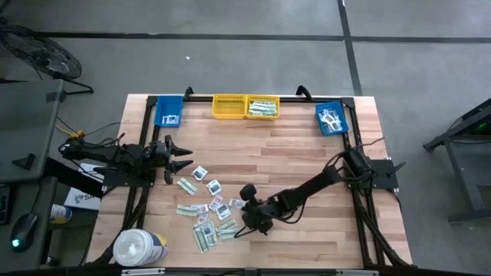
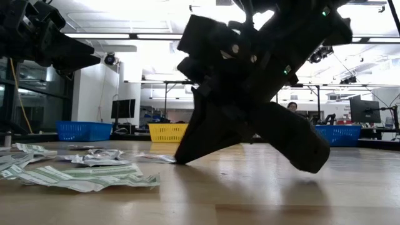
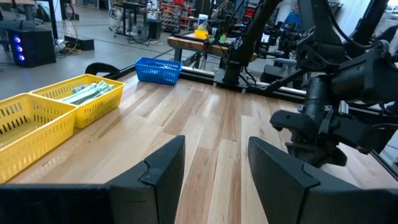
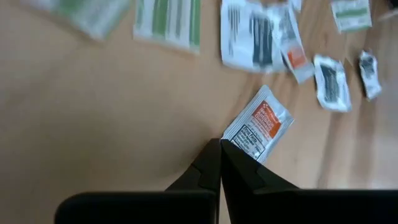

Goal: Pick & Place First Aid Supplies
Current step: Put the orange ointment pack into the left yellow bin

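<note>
The first aid packets (image 1: 207,208) lie scattered flat on the near-left part of the table; pale green strips (image 2: 87,176) and small white squares show in the low view. My right gripper (image 1: 244,208) is down at the right edge of this scatter, shut at a white packet with an orange-red mark (image 4: 261,124). Its fingertips (image 2: 181,159) reach the tabletop. My left gripper (image 1: 184,156) hovers open above the table's left side, beyond the scatter, touching nothing (image 3: 214,155). My right gripper is shut at one corner (image 4: 231,138) of the white packet with the orange-red mark. The fingers slant down from the table's right. The fingertips hide the corner itself, so whether it is pinched or only touched cannot be told. The packet lies flat on the wood.
Two yellow bins (image 1: 229,106) (image 1: 262,107) stand at the far edge, one holding green strips. Blue bins sit at the far left (image 1: 169,112) and far right (image 1: 331,119). A big white round tub (image 1: 140,247) stands at the near-left corner. Bare wood spans the middle and right.
</note>
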